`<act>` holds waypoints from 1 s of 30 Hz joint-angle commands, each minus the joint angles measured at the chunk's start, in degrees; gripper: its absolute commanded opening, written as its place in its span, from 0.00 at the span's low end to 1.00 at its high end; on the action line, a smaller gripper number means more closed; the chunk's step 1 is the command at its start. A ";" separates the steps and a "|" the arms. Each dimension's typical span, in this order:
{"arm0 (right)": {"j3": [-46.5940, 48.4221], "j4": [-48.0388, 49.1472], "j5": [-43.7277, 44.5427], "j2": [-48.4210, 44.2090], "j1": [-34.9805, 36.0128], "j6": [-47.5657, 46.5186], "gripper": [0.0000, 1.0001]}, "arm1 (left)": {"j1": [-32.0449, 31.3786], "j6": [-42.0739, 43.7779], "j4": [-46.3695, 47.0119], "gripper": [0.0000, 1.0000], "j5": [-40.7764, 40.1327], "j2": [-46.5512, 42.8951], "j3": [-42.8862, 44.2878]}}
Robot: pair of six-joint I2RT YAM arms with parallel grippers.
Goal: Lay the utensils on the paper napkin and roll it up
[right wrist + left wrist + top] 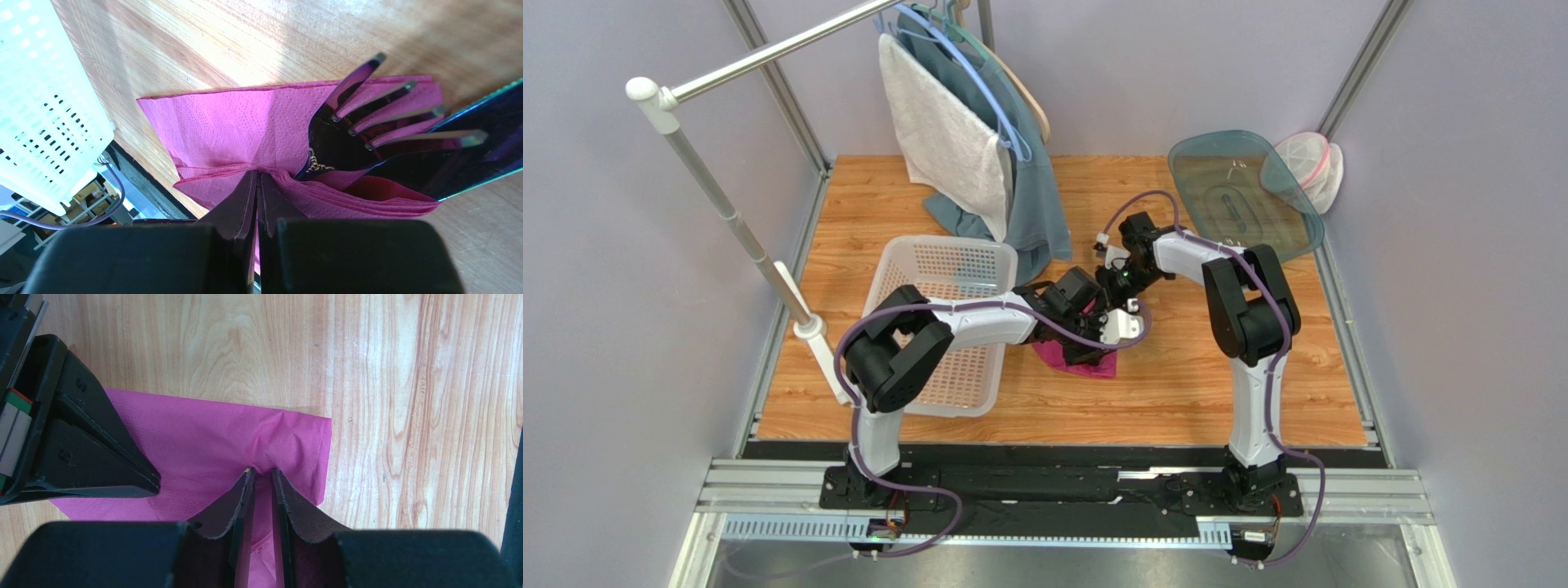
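The magenta paper napkin lies on the wooden table just right of the basket. My left gripper is nearly shut on a pinched-up fold of the napkin, near its right edge. My right gripper is shut on a bunched fold at the napkin's near edge. A dark purple fork lies on the napkin with its tines pointing up and right. Another dark purple piece lies beside it. The right gripper's finger shows at the left of the left wrist view.
A white basket stands left of the napkin and also shows in the right wrist view. A rack holds a grey-white towel and a teal cloth at the back. A teal lid lies at the back right.
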 commanded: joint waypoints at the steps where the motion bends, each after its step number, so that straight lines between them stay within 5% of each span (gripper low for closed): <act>1: -0.72 1.87 7.37 3.73 0.30 -3.89 0.03 | -0.48 0.82 -5.22 0.26 0.14 -2.25 0.47; 9: -1.25 1.96 6.93 3.11 0.30 -4.33 0.02 | -0.40 -0.06 -8.92 0.28 2.52 -4.81 5.06; 30: -0.11 1.52 6.67 3.11 0.30 -4.77 0.03 | -0.39 1.96 -7.25 0.25 -0.21 4.24 0.40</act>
